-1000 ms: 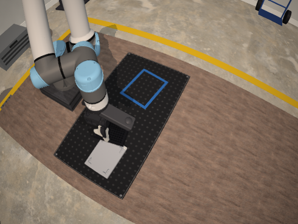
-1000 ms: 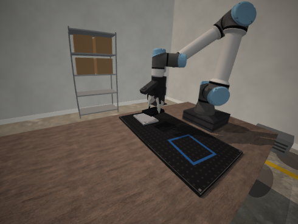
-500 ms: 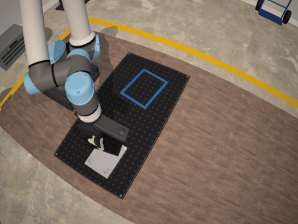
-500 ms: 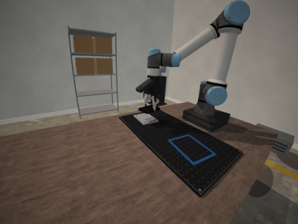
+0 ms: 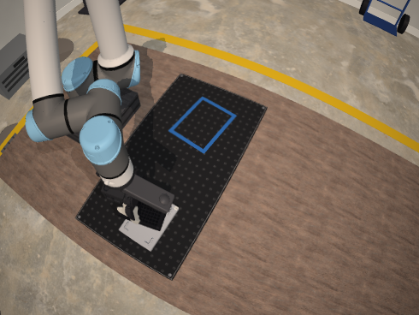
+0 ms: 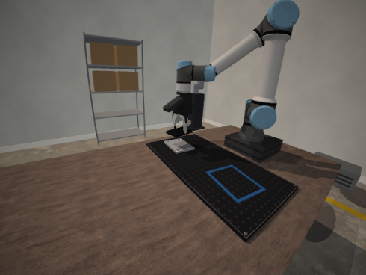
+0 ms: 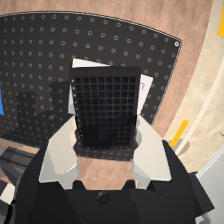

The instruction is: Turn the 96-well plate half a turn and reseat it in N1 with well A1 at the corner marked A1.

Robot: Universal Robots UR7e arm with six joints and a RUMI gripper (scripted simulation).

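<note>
My gripper [image 5: 142, 214] [image 6: 181, 122] [image 7: 106, 115] is shut on the black 96-well plate [image 5: 152, 215] [image 7: 106, 105], gripping it across its short sides. It holds the plate level, a little above the light grey plate nest N1 [image 5: 144, 240] [image 6: 179, 146] [image 7: 86, 64]. The nest lies flat at the near end of the black perforated board [image 5: 205, 180] [image 6: 187, 164]. In the wrist view the plate covers most of the nest, and only the nest's far corners show. I cannot make out the plate's cut-off corner or the A1 mark.
A blue outlined rectangle [image 5: 186, 141] [image 6: 222, 187] is marked on the board's other half. The arm's base [image 5: 128, 104] [image 6: 254, 143] stands beside the board. A shelf with boxes [image 6: 116, 90] stands by the wall. A yellow floor line [image 5: 299, 83] runs past the table.
</note>
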